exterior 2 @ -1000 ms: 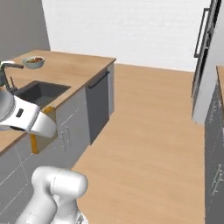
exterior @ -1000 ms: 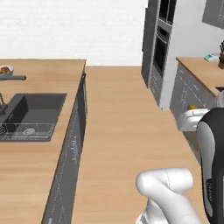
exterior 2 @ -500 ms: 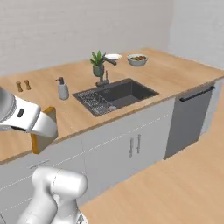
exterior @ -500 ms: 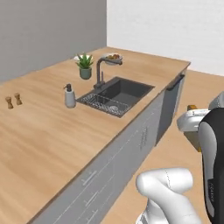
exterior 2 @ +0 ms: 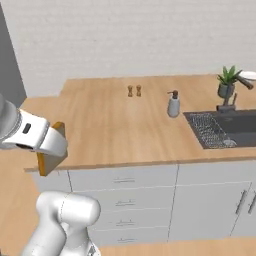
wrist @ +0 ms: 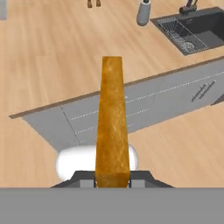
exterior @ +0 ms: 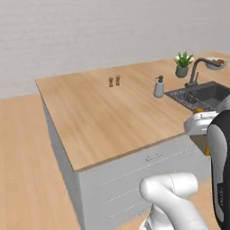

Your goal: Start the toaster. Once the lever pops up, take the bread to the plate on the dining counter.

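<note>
- Since half a second ago the whole picture has shifted in both base views: your base has turned, so the sink [exterior 2: 227,129] now sits at the right and a wide bare part of the wood top is in front of you. The things on the counter did not move themselves.
- You see the gripper [wrist: 112,183] at the bottom of the hand view, its fingers closed narrow on the bread [wrist: 112,124].
- The bread stands on its edge between the fingers, its brown crust facing the camera. In the right base view the bread [exterior 2: 53,148] hangs at the end of the hand, just at the near left corner of the dining counter [exterior 2: 115,130].
- On the counter you have two small brown shakers [exterior 2: 134,91] side by side, a grey soap bottle [exterior 2: 173,104] near the sink, and a small plant in a pot [exterior 2: 227,82] behind the faucet [exterior: 197,69].
- The white plate [exterior 2: 249,76] is far along the counter, at the right edge of the right base view, past the plant.
</note>
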Available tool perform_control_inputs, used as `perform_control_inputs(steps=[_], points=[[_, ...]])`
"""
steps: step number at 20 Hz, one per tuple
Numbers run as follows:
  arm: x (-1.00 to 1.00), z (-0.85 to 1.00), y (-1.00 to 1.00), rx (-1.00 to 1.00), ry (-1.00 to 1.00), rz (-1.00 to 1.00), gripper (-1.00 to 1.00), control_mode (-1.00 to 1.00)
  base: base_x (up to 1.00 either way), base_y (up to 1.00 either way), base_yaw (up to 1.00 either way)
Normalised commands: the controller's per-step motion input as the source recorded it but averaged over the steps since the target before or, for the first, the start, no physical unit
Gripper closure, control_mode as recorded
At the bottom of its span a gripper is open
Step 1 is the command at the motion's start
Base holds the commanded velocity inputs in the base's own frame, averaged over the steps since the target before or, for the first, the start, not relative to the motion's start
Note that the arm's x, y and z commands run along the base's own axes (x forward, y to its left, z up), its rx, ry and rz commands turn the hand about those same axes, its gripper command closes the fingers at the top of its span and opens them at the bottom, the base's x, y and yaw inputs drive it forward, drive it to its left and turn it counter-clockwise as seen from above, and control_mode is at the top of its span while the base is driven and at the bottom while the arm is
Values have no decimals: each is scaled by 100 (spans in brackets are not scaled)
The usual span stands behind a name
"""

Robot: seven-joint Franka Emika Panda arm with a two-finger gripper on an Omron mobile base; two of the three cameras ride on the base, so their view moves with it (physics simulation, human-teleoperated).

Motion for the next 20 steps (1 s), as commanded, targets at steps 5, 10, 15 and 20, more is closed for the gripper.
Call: perform_control_inputs(steps=[5, 10, 15, 20], points=[[0, 0, 0, 0, 0, 0, 100, 100, -38, 75, 65], [0, 0, 0, 0, 0, 0, 100, 100, -18, 100, 29], [0, 0, 0, 0, 0, 0, 100, 100, 28, 99, 6], [0, 0, 0, 0, 0, 0, 100, 100, 77, 84, -3]])
